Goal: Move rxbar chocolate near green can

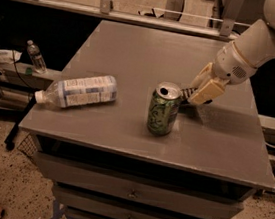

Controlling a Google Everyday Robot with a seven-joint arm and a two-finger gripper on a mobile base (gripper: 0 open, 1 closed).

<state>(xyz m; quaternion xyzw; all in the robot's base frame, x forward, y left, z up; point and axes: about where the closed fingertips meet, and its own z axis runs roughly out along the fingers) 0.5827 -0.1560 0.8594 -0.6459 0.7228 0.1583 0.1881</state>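
Observation:
The green can (163, 109) stands upright near the middle of the grey table (133, 65), with pale swirls and a silver top. My gripper (195, 96) is just to the right of the can's top, shut on the rxbar chocolate (188, 93). Only a small dark end of the bar with white lettering shows between the can and the fingers (206, 92). The bar is held low over the table, right beside the can; I cannot tell whether it touches the can or the table.
A clear plastic bottle (77, 90) with a white label lies on its side at the table's left. A small bottle (35, 57) stands on a lower shelf further left. The table's drawers (131, 191) face the front.

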